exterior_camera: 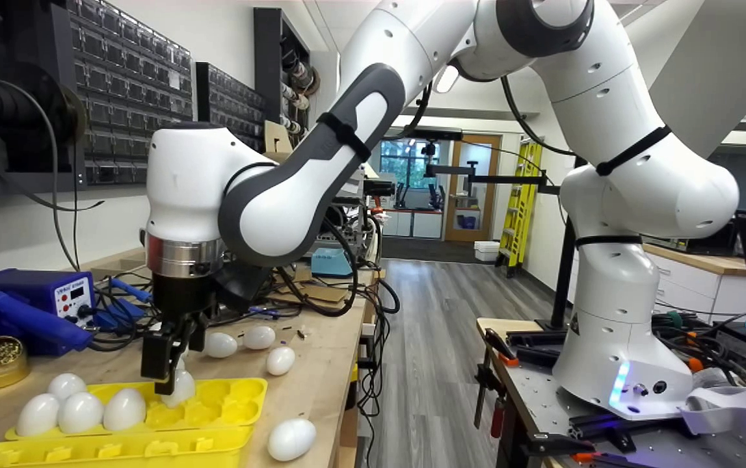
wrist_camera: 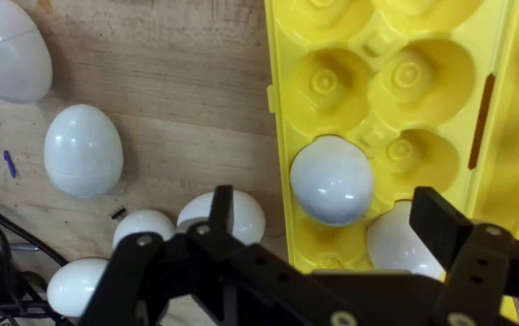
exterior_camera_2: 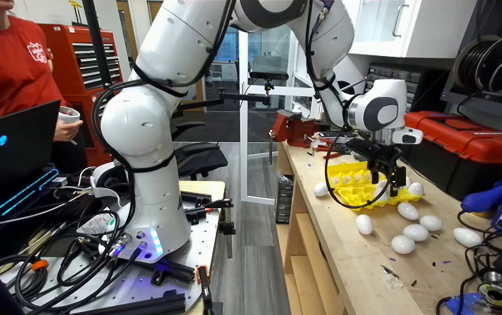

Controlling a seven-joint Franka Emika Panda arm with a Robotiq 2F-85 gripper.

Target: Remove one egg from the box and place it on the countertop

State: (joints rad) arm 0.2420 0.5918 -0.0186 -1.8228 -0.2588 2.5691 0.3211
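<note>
wrist view; hand [wrist_camera: 326, 209] spread; bare countertop [wrist_camera: 187, 90] strip along box [wrist_camera: 377, 127] edge

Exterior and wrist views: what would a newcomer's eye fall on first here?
Probably the big white robot arm, arching across both exterior views. Next, the bright yellow egg tray on the wooden countertop in all three views, with white eggs in it and beside it. Then the person in the red shirt at the left edge of an exterior view.
</note>
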